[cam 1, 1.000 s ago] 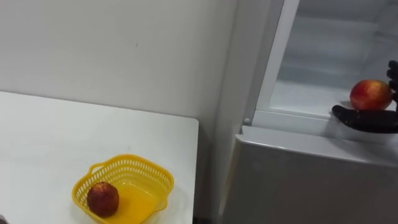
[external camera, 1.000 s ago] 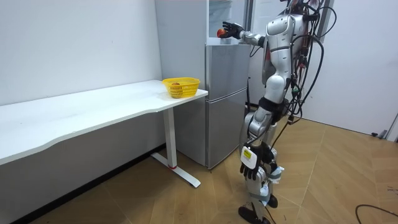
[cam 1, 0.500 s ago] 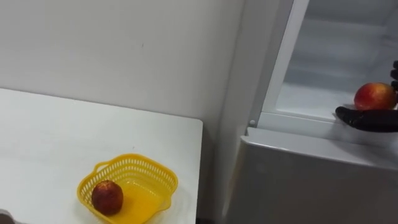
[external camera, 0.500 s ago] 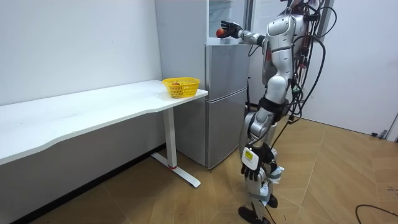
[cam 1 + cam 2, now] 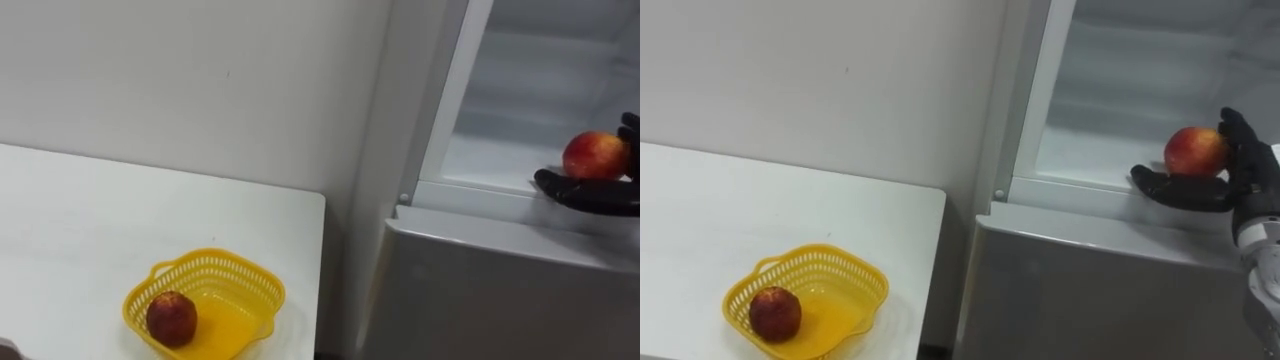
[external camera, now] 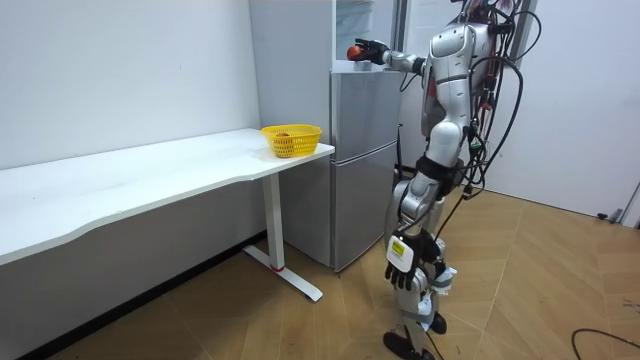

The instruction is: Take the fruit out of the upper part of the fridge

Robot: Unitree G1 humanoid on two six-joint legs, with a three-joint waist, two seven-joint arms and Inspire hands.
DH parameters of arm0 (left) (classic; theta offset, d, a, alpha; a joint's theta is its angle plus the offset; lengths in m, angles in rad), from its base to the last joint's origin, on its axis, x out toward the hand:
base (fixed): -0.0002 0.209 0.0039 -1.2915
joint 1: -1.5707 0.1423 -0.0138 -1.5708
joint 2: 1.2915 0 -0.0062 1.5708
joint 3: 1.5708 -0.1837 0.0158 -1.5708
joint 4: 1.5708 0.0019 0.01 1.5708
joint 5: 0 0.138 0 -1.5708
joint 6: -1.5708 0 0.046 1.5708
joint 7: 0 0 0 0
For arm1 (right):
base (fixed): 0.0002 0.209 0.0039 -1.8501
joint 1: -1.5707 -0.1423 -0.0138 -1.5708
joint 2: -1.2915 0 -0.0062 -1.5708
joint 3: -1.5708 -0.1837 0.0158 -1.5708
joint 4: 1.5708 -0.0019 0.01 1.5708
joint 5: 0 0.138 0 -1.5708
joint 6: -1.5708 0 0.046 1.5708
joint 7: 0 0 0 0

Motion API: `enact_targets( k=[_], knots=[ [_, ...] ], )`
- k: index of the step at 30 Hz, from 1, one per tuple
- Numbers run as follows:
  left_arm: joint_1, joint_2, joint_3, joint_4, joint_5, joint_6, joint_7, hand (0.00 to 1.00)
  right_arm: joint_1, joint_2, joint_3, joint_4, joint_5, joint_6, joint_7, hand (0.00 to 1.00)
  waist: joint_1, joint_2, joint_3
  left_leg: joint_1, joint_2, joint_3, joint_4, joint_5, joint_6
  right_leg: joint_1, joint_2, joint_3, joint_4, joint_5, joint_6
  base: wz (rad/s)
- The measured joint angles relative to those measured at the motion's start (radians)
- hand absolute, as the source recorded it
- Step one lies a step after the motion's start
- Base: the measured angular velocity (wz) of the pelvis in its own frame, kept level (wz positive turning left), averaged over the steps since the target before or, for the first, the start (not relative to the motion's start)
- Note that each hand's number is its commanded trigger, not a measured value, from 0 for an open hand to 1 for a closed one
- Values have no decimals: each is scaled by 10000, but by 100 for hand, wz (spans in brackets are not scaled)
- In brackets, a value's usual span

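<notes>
Right hand: your right hand (image 5: 1246,176) grips the red apple (image 5: 1195,150), thumb in front, fingers curled behind.
Apple: at the front edge of the upper fridge compartment (image 5: 1090,150).
Left hand: your left hand (image 6: 400,262) hangs beside the leg; state cannot be told.
Table: a yellow basket (image 5: 868,290) holding another red fruit (image 5: 775,312) sits near the white table (image 5: 700,220) corner closest to the fridge.

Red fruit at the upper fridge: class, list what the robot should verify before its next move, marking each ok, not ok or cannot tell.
1. Right hand curled round the red fruit: ok.
2. Upper fridge compartment open, way out free: ok.
3. Yellow basket on the white table has room beside the darker fruit: ok.
4. Left hand hanging idle at the robot's side: ok.
5. Fruit lifted off the shelf: cannot tell.
</notes>
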Motion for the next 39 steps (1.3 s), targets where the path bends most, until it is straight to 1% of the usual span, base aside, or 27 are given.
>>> enact_targets(
  k=[2, 3, 5, 8, 12, 15, 17, 22, 24, 25, 27, 29, 31, 33, 35, 37, 39],
  knots=[
    [-1, 27, 1, 0, -25, 52, 92, 0, -314, -15, 17, 546, 8, 17, 141, 100, -2, 11, 8, 14, -2, 7, 16, 0, 0, 52, -8, -48, -1, 0, 0, 6],
    [2, 44, -1, 2, -28, 60, 165, 0, -314, -49, 96, 604, 9, 12, 241, 100, 9, 31, 30, 20, -2, -5, 16, 0, 0, 65, -9, -72, -1, 0, 0, 6],
    [10, 64, -5, 2, -25, 79, 193, 0, -317, -185, 367, 726, 8, -8, 361, 100, 25, 26, 33, 28, 0, -14, 22, 0, 0, 72, -8, -98, -1, 0, 0, 2],
    [18, 66, -19, 0, -11, 142, 202, 0, -318, -302, 455, 782, 11, -10, 456, 100, 71, 15, 44, 71, -2, -19, 26, 0, 0, 74, 0, -122, -10, 0, 0, 1],
    [-7, 69, -15, -10, 7, 184, 197, 0, -317, -508, 492, 789, 5, 4, 432, 100, 217, 6, 45, 137, 3, -8, -86, 2, -5, 111, -2, -98, -62, -3, -4, -2],
    [-16, 85, -16, -10, 6, 207, 200, 0, -319, -638, 493, 791, -61, 7, 308, 100, 286, -47, 28, 168, 20, -30, -122, 11, -20, 242, 10, -136, -174, -1, -5, 3],
    [-37, 86, -20, -11, 4, 238, 199, 0, -387, -658, 504, 791, -164, 24, 286, 100, 279, -89, 9, 172, 27, -52, -125, 12, -22, 249, 12, -160, -176, -2, -6, 5],
    [-74, 159, -30, -113, -26, 263, 204, 0, -852, -686, 580, 1123, -261, 111, 200, 100, 260, -122, 59, 184, 38, -148, -168, 13, -23, 257, 83, -219, -190, -2, -5, 6],
    [-59, 184, -28, -117, -17, 269, 213, 0, -961, -685, 606, 1141, -260, 218, 194, 100, 274, -113, 76, 177, 45, -198, -188, 13, -23, 263, 95, -221, -199, -2, -5, 10],
    [-10, 182, -28, -118, 1, 275, 200, 0, -975, -691, 638, 1119, -279, 218, 208, 100, 262, -113, 76, 177, 42, -277, -187, 13, -23, 279, 98, -219, -203, -2, -5, 6],
    [-2, 182, -30, -127, 10, 278, 161, 0, -976, -692, 667, 1100, -240, 220, 294, 100, 238, -134, 60, 162, 43, -300, -186, 13, -23, 285, 98, -218, -202, -2, -5, 0],
    [-79, 181, -40, -136, 9, 272, 100, 0, -979, -692, 672, 1080, -236, 219, 265, 100, 241, -125, 67, 164, 39, -299, -186, 12, -23, 272, 97, -211, -205, -2, -5, 0],
    [-225, 187, -75, -141, -3, 253, 58, 0, -990, -692, 747, 1062, -170, 217, 185, 100, 269, -100, 83, 179, 35, -294, -185, 12, -22, 276, 94, -191, -210, -2, -5, -2],
    [-353, 202, -225, -165, -6, 215, 90, 0, -989, -690, 848, 841, -115, 216, 8, 100, 309, -21, 133, 198, 34, -275, -185, 12, -22, 268, 91, -152, -211, -2, -5, -6],
    [-398, 196, -249, -162, -12, 156, 194, 0, -989, -687, 859, 598, -42, 213, -76, 100, 325, 56, 159, 183, 35, -249, -189, 12, -23, 231, 92, -109, -211, -2, -5, -7],
    [-385, 178, -234, -154, -13, 151, 276, 0, -988, -650, 859, 383, 62, 213, -102, 100, 327, 153, 137, 178, 40, -164, -189, 12, -22, 191, 99, -21, -208, -2, -5, -14],
    [-352, 134, -202, -151, -10, 150, 409, 0, -989, -593, 856, 142, 109, 215, -110, 100, 329, 274, 71, 144, 47, -77, -192, 12, -23, 100, 102, 73, -170, -2, -5, -14]
  ],
)
